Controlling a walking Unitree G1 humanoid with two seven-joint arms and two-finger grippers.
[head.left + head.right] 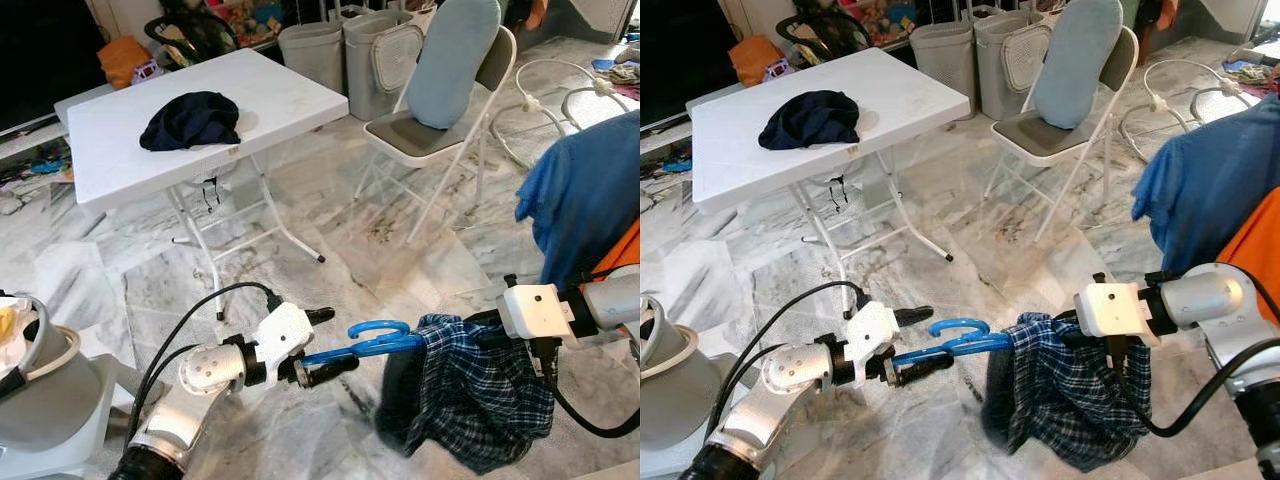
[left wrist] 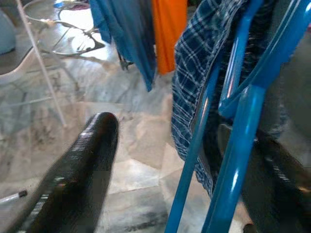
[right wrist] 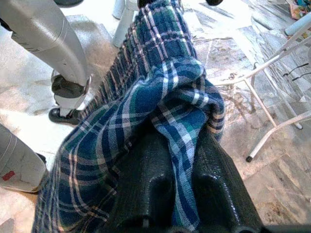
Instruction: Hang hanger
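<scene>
The blue hanger (image 1: 375, 342) hangs in the air above the marble floor (image 1: 330, 250), low in front of the robot. It lies almost flat, with its long side running across from left to right. Its hook end points to the robot's left and curls upward. A pair of blue plaid shorts (image 1: 470, 395) hangs from the hanger and droops down toward the floor.

The left gripper (image 1: 322, 345) is at the hook end. One black finger (image 2: 77, 179) stands off to the side, and the other sits against the blue bars, so the fingers are apart with the hanger between them. The right gripper (image 3: 187, 160) is at the other end, and its two fingers are pinched tight on a fold of the plaid shorts.

Farther back stands a white folding table (image 1: 120, 150) with a dark cloth (image 1: 192, 120) on it. Beside it is a folding chair (image 1: 440, 120) with a light blue cushion (image 1: 455, 55). Behind them stand two grey bins (image 1: 350, 55). A blue garment (image 1: 585, 195) hangs at the right.
</scene>
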